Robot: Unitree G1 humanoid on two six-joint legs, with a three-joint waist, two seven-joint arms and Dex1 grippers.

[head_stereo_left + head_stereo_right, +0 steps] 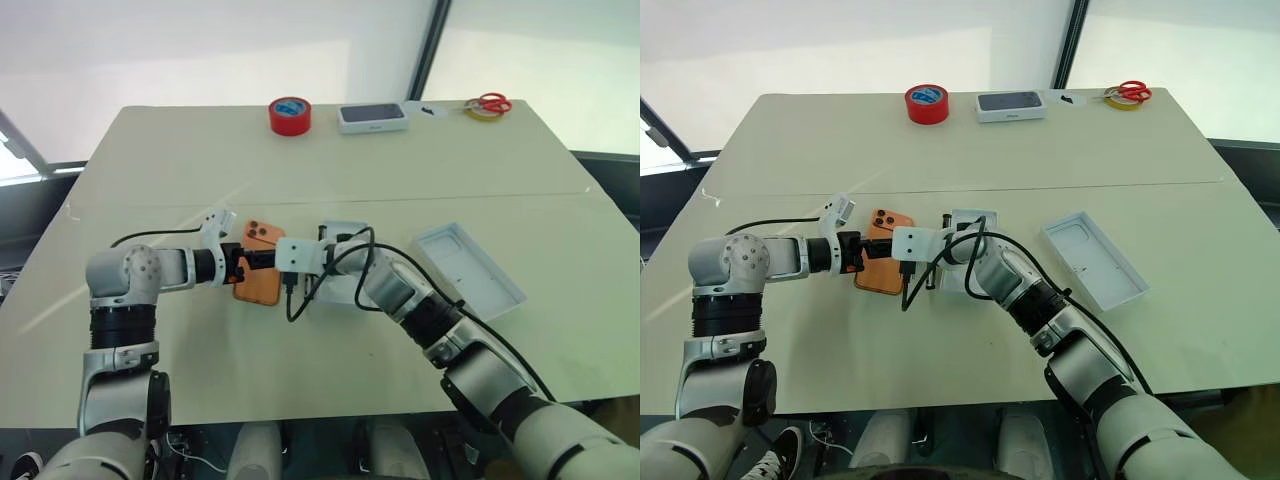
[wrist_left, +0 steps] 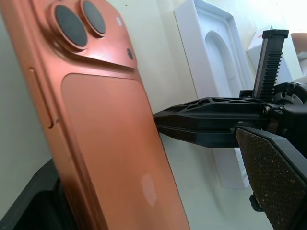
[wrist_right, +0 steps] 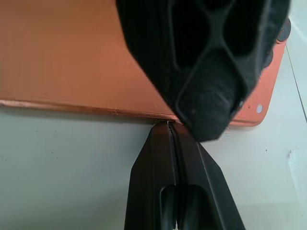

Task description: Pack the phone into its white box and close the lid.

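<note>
While the phone lies back-up on the table beside the box | left gripper open astride it | right gripper closed, tip at its edge | step: pickup | next: close left gripper, lift.

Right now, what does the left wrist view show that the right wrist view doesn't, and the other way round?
Left wrist alone: the white box with its tray beside the phone, and the open left gripper straddling the phone. Right wrist alone: the right gripper seen along its own shut fingers, tips at the phone's long edge on the table. Both: the orange phone, camera lenses, and the right gripper.
</note>
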